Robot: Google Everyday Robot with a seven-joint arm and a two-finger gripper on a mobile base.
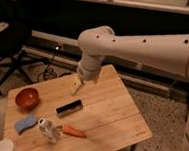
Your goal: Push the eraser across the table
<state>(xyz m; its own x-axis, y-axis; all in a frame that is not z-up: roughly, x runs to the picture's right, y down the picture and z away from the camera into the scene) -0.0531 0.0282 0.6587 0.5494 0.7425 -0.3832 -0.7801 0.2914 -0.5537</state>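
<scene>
The eraser (pixel 69 108) lies near the middle of the table (pixel 115 125). The gripper (pixel 76 85) hangs just beyond its far side, apart from it; whether it is open or closed cannot be told. A carrot (pixel 73 131) lies nearer, a blue sponge (pixel 25 123) to the left

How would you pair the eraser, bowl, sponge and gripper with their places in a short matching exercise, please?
Things:
1. eraser
2. bowl
3. sponge
4. gripper

Places:
A. near the left edge, just in front of the bowl
B. about the middle of the table
C. over the table's far part, just beyond the eraser
D. at the far left corner

Pairs: 1-B, 2-D, 3-A, 4-C
</scene>
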